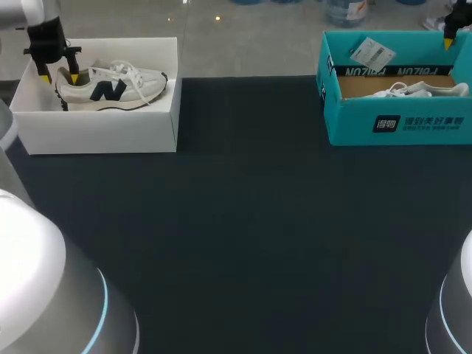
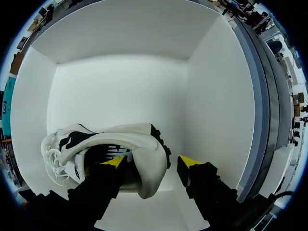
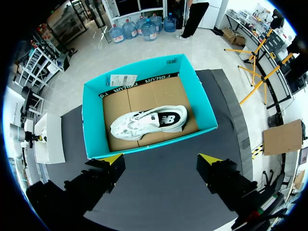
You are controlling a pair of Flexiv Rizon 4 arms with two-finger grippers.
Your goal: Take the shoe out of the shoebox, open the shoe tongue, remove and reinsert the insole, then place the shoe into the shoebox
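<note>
I judge this to be the first step, taking the shoe out of its box. My left arm (image 1: 46, 37) is down inside the white shoebox (image 1: 103, 134) at the far left of the desk (image 1: 243, 221). The white shoe (image 1: 122, 87) stands on its sole in that box, with the heel toward my arm and the toe pointing to the middle of the desk.

In the left wrist view the left jaws are released and straddle the heel of the shoe (image 2: 144, 154). One yellow fingertip (image 2: 114, 162) sits at the collar opening and the other stands just outside the heel, apart from it. Nothing is gripped yet.

The next move, as I read it, is to clench on the heel wall and lift straight up, high enough for the toe to clear the box's rim. The near wall is close on the outer finger's side, so I would not drift that way.

The right jaws hang high over the teal shoebox (image 3: 144, 144), spread wide and holding nothing. A second white shoe (image 3: 149, 122) lies on that box's cardboard floor.

The desk is dark and matte. The two boxes stand well apart at its far corners, with a broad dark stretch between them for the insole work.
</note>
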